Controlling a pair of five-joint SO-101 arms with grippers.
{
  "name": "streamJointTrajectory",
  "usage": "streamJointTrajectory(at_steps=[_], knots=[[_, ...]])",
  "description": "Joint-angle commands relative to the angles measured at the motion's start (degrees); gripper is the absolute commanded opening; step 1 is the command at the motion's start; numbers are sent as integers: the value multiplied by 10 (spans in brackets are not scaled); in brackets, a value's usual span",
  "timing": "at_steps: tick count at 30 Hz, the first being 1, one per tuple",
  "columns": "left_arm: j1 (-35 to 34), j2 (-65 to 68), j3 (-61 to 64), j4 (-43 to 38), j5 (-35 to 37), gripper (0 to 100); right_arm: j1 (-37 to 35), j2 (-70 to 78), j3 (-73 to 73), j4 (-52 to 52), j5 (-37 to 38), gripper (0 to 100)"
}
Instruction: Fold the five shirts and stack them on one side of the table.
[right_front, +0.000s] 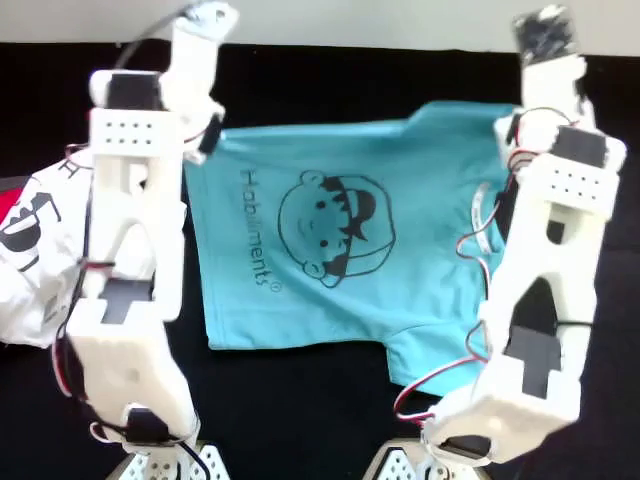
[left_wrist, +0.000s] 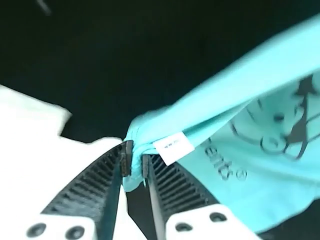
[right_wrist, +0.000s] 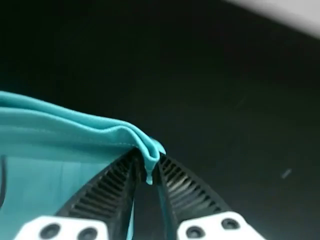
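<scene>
- Left wrist view: the left gripper (left_wrist: 134, 159) has its two black ribbed fingers (left_wrist: 92, 187) almost fully closed. Only a narrow slit stays between the tips, and a bunched corner of the turquoise fabric T-shirt (left_wrist: 260, 150) is pinched in it.
- A small white rectangular label (left_wrist: 173, 146) is sewn on the T-shirt edge and sits just beside the fingertips.
- Right wrist view: the right gripper (right_wrist: 147, 167) is closed in the same way, and its ribbed fingers (right_wrist: 187, 186) squeeze a folded edge of the T-shirt (right_wrist: 50, 145). A small tip of fabric hangs down between the jaws.
- High view: the T-shirt (right_front: 420, 200) lies mostly flat between the white left arm (right_front: 130, 250) and the white right arm (right_front: 550, 270), with a dark cartoon face print (right_front: 335, 225) turned upward. Each arm meets the T-shirt at one of its far corners.
- A crumpled white shirt with black and red print (right_front: 40, 260) lies beside the left arm, near the table edge. The same white cloth (left_wrist: 30, 130) shows next to the left gripper.
- The flat black table surface (right_front: 300, 400) is under everything, and it is dark and plain behind the right gripper (right_wrist: 200, 75).
- Beyond the far edge of the table runs a pale white strip (right_front: 350, 20).
</scene>
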Motion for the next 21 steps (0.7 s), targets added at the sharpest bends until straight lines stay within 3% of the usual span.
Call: streamJointTrajectory(at_steps=[1, 11, 21], knots=[[2, 44, -22, 27, 4, 10, -7, 29, -31, 68, -5, 5], [0, 30, -7, 117, 4, 10, 10, 14, -31, 193, -5, 5], [9, -196, 308, 107, -29, 10, 23, -73, -13, 345, -4, 5]])
